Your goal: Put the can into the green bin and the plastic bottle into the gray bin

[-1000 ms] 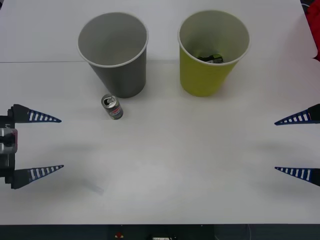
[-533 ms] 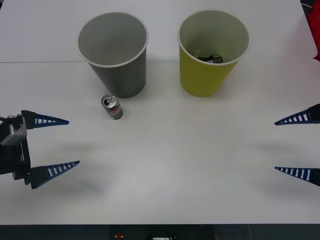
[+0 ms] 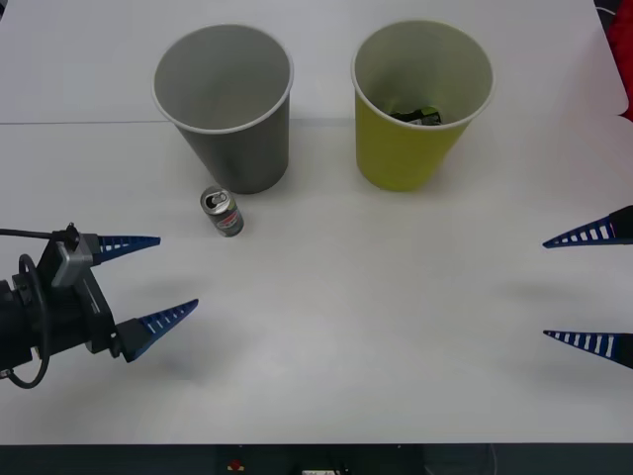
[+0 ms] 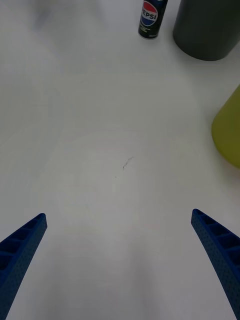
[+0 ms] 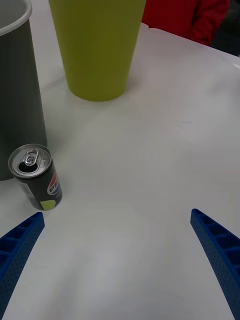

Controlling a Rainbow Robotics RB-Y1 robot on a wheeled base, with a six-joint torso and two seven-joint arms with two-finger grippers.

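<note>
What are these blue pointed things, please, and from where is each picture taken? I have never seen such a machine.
The blue spikes are the fingers of a two-armed robot. The front view looks down at a white table from above the arms. The left tool reaches toward the can, open and holding nothing. The right tool waits at the table's right edge, also open. The other two pictures come from cameras on the wrists, so each shows its own fingers at the bottom corners. On the table stand the gray bin, the green bin with a dark item inside, and the upright can in front of the gray bin.
</note>
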